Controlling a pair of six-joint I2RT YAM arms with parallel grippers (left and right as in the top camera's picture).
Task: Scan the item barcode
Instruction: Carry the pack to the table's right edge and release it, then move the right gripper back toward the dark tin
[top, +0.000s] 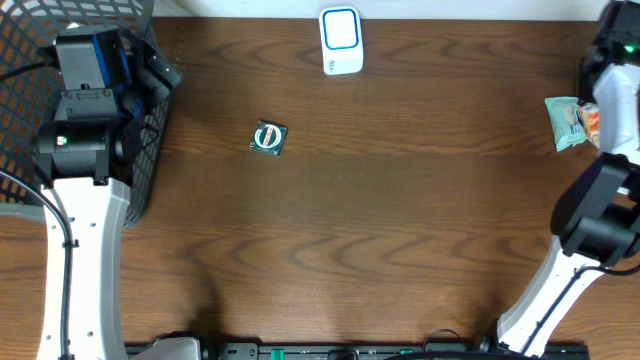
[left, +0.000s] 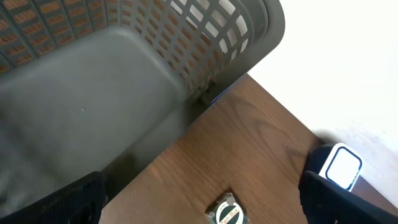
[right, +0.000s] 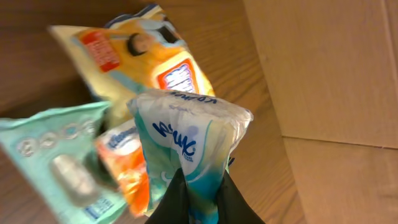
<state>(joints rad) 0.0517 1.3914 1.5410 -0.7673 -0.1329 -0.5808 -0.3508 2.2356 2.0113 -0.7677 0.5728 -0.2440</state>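
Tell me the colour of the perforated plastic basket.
The perforated basket is grey; left wrist view.

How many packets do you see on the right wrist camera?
4: a white-teal pack pinched in the right gripper, a yellow packet behind, a mint packet left, an orange packet between. Others may be hidden.

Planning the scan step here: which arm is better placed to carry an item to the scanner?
Right. The right gripper is shut on the white and teal pack, ready to carry to the scanner. The left gripper hangs open by the basket, holding nothing.
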